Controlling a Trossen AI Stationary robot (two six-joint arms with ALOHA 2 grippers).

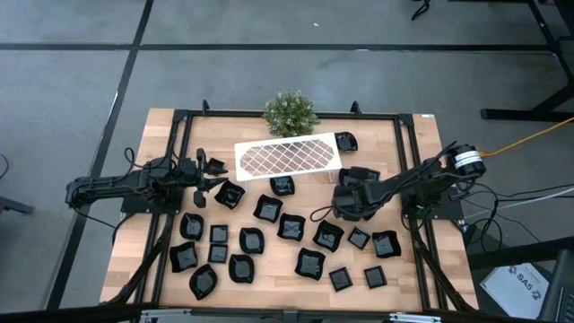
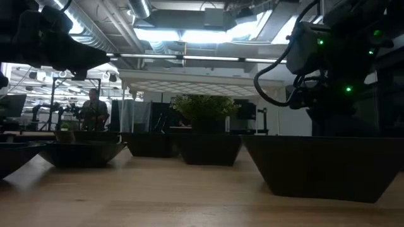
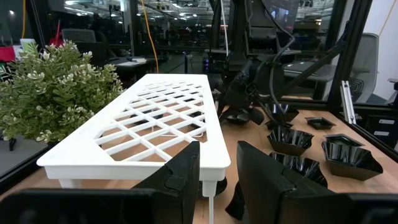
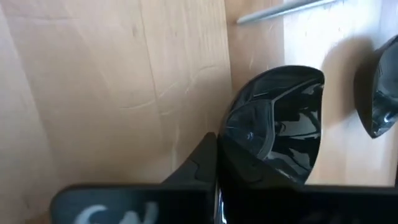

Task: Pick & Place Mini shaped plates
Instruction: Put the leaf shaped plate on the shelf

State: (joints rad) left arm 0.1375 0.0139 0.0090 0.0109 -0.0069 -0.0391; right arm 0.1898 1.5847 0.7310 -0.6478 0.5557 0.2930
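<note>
Several glossy black mini shaped plates [image 1: 269, 235] lie spread over the near half of the wooden table. My right gripper [image 1: 339, 211] slants down at the table's middle right, shut on one of these plates [image 4: 283, 124], which the hand mostly hides in the high view. My left gripper [image 3: 219, 186] stands open and level at the left end of the white lattice rack [image 1: 289, 157], with nothing between its fingers. My right gripper has the plate's near rim [image 4: 227, 140] pinched, one finger [image 4: 198, 163] outside the wall and the other [image 4: 252, 127] inside the hollow. The fingers slant down from the table's right. The plate looks to sit on the wood, its bowl facing up.
A small green plant [image 1: 290, 113] stands at the far edge behind the rack. One plate [image 1: 345, 142] lies by the rack's right end. A thin leg of the rack stands on the wood just beyond the held plate. Black frame rails [image 1: 408, 170] run along both table sides.
</note>
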